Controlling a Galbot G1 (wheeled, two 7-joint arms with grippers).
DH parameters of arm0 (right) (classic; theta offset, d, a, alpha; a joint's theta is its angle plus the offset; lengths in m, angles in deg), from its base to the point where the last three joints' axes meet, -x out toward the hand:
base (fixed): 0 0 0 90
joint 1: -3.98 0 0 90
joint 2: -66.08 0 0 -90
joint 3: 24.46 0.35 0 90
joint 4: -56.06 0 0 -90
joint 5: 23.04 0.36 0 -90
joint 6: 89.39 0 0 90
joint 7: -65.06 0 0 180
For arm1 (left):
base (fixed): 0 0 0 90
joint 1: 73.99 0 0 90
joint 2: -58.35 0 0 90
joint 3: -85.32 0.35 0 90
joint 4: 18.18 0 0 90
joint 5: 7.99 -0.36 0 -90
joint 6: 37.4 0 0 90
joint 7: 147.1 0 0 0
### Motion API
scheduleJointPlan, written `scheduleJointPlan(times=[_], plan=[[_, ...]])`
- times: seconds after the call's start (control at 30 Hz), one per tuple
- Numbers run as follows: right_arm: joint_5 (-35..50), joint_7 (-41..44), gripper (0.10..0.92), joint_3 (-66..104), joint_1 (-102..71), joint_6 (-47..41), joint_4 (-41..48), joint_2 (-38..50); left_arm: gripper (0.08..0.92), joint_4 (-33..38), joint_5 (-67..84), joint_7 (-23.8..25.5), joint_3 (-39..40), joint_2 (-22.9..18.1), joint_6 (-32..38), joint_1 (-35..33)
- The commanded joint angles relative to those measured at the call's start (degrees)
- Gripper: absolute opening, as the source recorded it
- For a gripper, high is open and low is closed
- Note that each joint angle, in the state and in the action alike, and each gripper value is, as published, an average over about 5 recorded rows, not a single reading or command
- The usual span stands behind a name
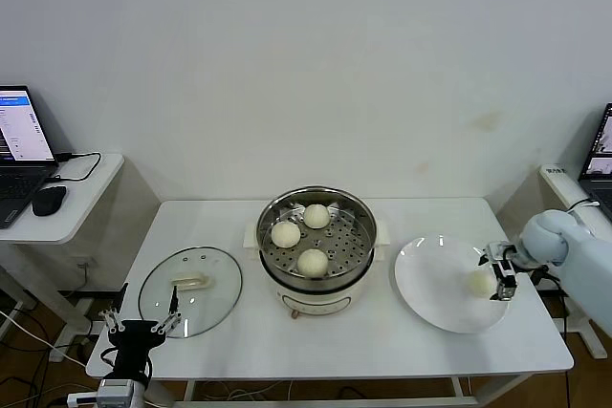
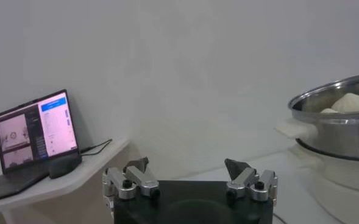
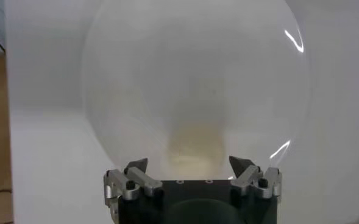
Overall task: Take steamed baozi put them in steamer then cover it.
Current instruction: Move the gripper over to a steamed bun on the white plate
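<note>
The steamer [image 1: 316, 246] stands mid-table, and three steamed baozi [image 1: 285, 233] lie on its perforated tray. A fourth baozi [image 1: 479, 282] rests on the white plate [image 1: 435, 293] at the right. My right gripper [image 1: 494, 272] is open right at it. In the right wrist view this bun [image 3: 194, 149] sits just ahead of the spread fingers [image 3: 191, 165]. The cover [image 1: 191, 290], a glass lid with a cream handle, lies flat on the table's left. My left gripper [image 1: 142, 322] waits open and empty at the near left edge. The left wrist view shows the open left gripper [image 2: 188, 165] and the steamer [image 2: 337, 125] farther off.
A side table [image 1: 81, 217] at the left carries a laptop [image 1: 19, 155] and a mouse [image 1: 48, 200], with cables hanging below. Another laptop [image 1: 602, 145] shows at the right edge. A white wall stands close behind the table.
</note>
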Motion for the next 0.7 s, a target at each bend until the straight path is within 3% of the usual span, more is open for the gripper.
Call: scheduleJointPlan(times=[0.03, 0.33, 0.7], plan=[[-3.9, -0.4, 0.822, 1.8, -0.5, 0.5, 8.4, -6.1, 0.823, -0.3, 0.0, 0.0, -0.1, 0.1, 0.0, 0.0], [-5.9, -0.1, 0.789, 3.4, -0.8, 0.5, 10.3, -7.2, 0.823, -0.6, 0.0, 0.0, -0.1, 0.1, 0.0, 0.3], [-2.6, 0.7, 0.648, 1.7, 1.9, -0.2, 7.1, -5.1, 0.823, -0.3, 0.0, -0.1, -0.2, 0.0, 0.2, 0.1]])
